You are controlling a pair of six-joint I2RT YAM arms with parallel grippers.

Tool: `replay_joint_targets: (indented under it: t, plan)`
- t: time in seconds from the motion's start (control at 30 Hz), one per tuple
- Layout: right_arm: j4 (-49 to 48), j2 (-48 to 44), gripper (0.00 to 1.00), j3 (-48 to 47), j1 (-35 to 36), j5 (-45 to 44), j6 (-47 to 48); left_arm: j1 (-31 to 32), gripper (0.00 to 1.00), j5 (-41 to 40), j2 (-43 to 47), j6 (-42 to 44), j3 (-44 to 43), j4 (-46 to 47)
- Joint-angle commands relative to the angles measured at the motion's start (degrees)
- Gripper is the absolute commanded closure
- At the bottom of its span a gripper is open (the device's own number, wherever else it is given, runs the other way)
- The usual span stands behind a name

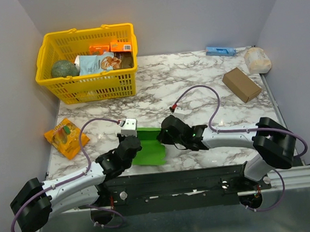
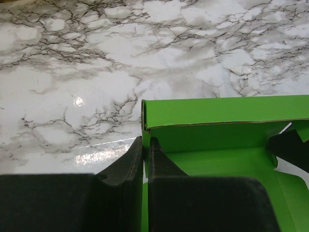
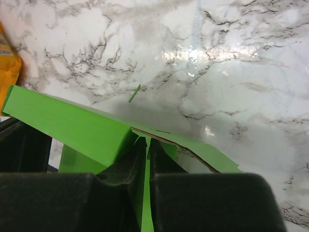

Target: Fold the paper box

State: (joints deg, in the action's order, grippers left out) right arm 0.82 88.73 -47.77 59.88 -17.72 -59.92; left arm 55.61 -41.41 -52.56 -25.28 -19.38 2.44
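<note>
Roughly midway: bright green thin-card paper box [image 1: 148, 153] has one wall up, flaps loose; left gripper [image 1: 133, 146] and right gripper [image 1: 163, 137] both pinch its edges.

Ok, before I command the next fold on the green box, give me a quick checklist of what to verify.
1. Left gripper grip: ok, shut on a wall edge of the paper box.
2. Right gripper grip: ok, shut on a box panel.
3. Box inside the edge of the table: ok, though close to the near side.
4. Clearance: ok, the orange packet lies apart to the left.
5. Box closed: not ok, its inside shows open in the left wrist view.
6. Card undamaged at the pinches: cannot tell.
</note>
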Motion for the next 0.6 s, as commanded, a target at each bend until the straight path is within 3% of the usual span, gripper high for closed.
replay_joint_targets:
  t: [0.0, 0.57]
  plan:
    - [-3.1, 2.1, 0.85, -1.6, 0.2, 2.3, -0.4, 0.3, 1.00, 1.3, 0.2, -0.8, -0.1, 1.9]
    - [-5.4, 8.6, 0.89, 0.6, 0.2, 10.3, -5.3, 0.4, 1.00, 1.2, 0.7, -0.9, 0.0, 1.8]
